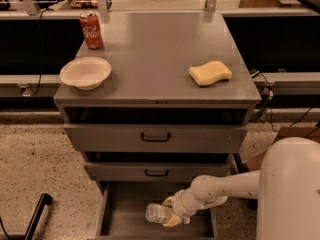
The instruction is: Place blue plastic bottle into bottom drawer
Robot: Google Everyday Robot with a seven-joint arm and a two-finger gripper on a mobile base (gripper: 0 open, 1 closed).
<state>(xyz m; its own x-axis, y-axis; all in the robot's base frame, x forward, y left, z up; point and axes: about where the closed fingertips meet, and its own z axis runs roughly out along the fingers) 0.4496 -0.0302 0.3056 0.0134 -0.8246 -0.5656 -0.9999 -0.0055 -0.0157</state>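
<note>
The blue plastic bottle (158,213), clear and ribbed, lies on its side inside the open bottom drawer (120,215) of the grey cabinet. My gripper (171,211) reaches in from the right on a white arm and is shut on the bottle's right end, with pale fingers (172,220) above and below it. The bottle's cap end is hidden behind the gripper. Whether the bottle rests on the drawer floor or hangs just above it, I cannot tell.
The two upper drawers (155,137) with black handles are shut. On the cabinet top (160,49) stand a red soda can (92,30), a white bowl (85,72) and a yellow sponge (210,73). A cardboard box (295,132) sits at the right, a black leg (35,217) at the lower left.
</note>
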